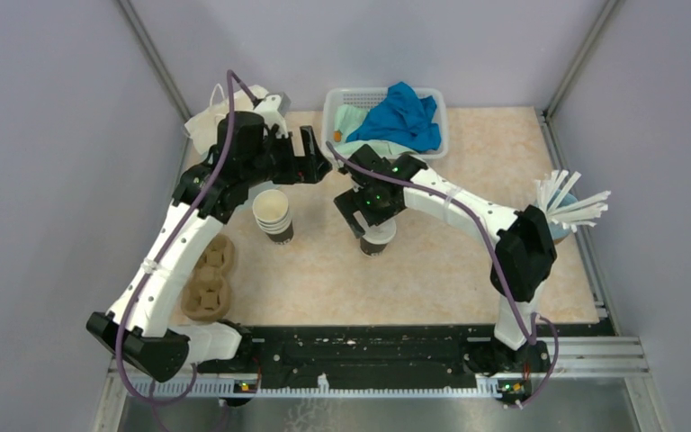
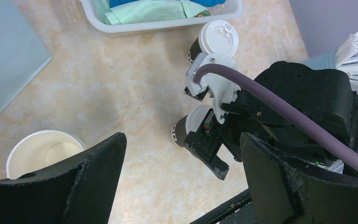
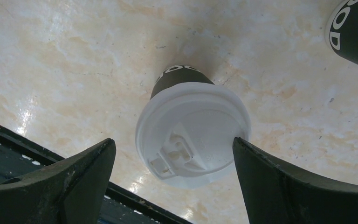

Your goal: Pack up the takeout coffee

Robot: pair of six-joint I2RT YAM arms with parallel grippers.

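Your white-and-black left arm (image 1: 175, 247) reaches forward, its black left fingers (image 2: 88, 182) spread wide; your right arm (image 1: 454, 205) bends inward, right fingers (image 3: 74, 182) apart and pointing down.

white "OOD" letters on the black side of the lidded cup (image 3: 193, 135), same "OOD" on the other cup (image 3: 354, 32) at 2 o'clock, rest hidden

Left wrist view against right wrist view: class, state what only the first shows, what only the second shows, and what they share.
Only left wrist: an open cup, the basket, the sticks, the right arm. Only right wrist: the whole lid with its sip tab. Both: the lidded cup below the open right hand, and the table.
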